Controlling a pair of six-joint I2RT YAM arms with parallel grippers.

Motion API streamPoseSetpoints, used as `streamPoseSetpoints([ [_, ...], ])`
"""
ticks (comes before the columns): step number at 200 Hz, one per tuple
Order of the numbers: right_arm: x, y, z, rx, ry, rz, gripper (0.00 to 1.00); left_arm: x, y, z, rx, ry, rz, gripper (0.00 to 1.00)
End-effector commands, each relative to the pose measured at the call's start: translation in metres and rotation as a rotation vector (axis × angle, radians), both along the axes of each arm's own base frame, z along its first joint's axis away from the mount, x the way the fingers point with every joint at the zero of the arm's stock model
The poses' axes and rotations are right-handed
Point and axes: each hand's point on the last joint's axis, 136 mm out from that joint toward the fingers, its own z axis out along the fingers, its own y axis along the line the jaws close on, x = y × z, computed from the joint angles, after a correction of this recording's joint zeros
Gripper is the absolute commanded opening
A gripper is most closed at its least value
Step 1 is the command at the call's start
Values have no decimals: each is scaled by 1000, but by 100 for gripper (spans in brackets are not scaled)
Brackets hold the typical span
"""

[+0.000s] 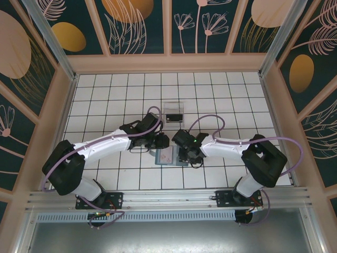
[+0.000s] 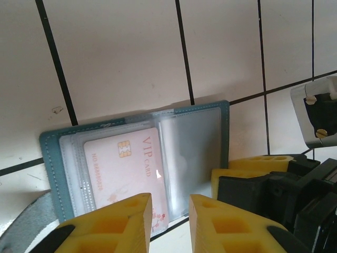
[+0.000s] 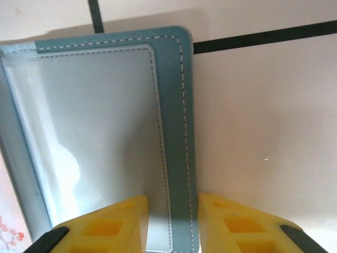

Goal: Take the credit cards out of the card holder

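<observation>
On the white-tiled counter point(image 1: 105, 95) the teal card holder point(image 2: 51, 163) lies open between the two arms, with a pale VIP card point(image 2: 126, 168) in its left clear sleeve. The left hand point(image 2: 169, 208) hangs over its near edge, fingers parted and empty. The right hand point(image 3: 172, 204), fingers also apart, straddles the right border, seemingly without gripping.

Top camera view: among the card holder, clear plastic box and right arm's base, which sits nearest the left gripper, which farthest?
1. The card holder, right beneath the left gripper.
2. The clear plastic box, farther back.
3. The right arm's base, near right corner.
</observation>
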Motion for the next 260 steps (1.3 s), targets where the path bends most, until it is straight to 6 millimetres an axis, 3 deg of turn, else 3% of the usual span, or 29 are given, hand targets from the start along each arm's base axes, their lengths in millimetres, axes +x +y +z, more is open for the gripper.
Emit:
streamPoseSetpoints([
  [1,3,8,6,56,-20,-14,30,-2,5,-5,28,5,18,26],
  [56,4,2,10,16,-22,-25,36,-13,9,-22,25,47,14,24],
  [128,12,7,46,45,-57,-24,43,-22,26,-45,67,64,29,22],
  [193,27,36,86,166,-109,2,40,-23,38,-57,67,76,46,21],
  [260,29,80,62,358,-27,52,28,-26,41,-67,83,94,43,21],
])
